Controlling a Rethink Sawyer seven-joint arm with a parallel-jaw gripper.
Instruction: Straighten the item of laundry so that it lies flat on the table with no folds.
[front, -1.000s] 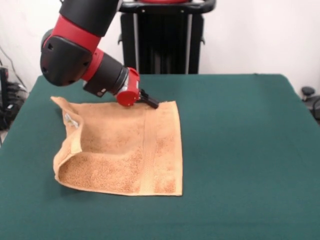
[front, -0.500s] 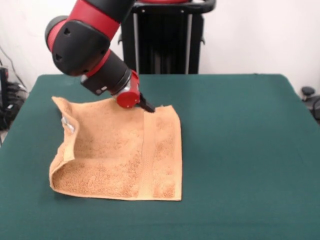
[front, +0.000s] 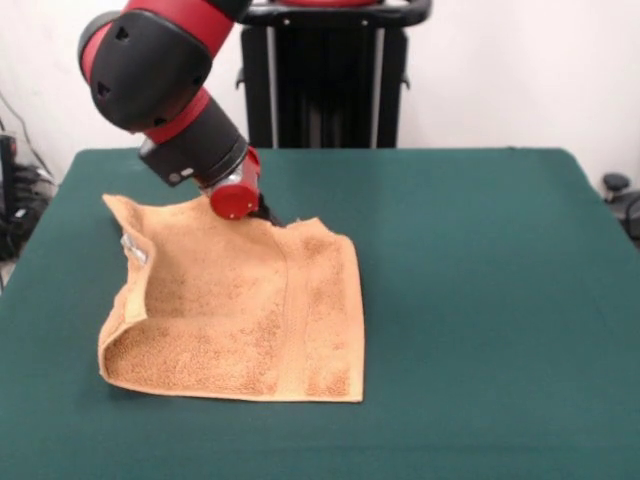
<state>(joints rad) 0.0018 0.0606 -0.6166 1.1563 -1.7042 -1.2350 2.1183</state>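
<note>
One pincer (front: 272, 217) at the towel's (front: 240, 310) far edge (grip unclear), left side folded.

From my remote seat I've got the counter (front: 480, 300), covered in plain dark green felt-like cloth and filling most of the view. The only thing lying on it is the orange-tan towel (front: 240, 310), sitting toward the 9 o'clock side. It isn't flat: the 9 o'clock edge is folded over onto itself, and the 12 o'clock edge is bunched up a bit. A flat woven band runs from 12 to 6 down its right part. From center out to 3 o'clock I see just green cloth.
</note>
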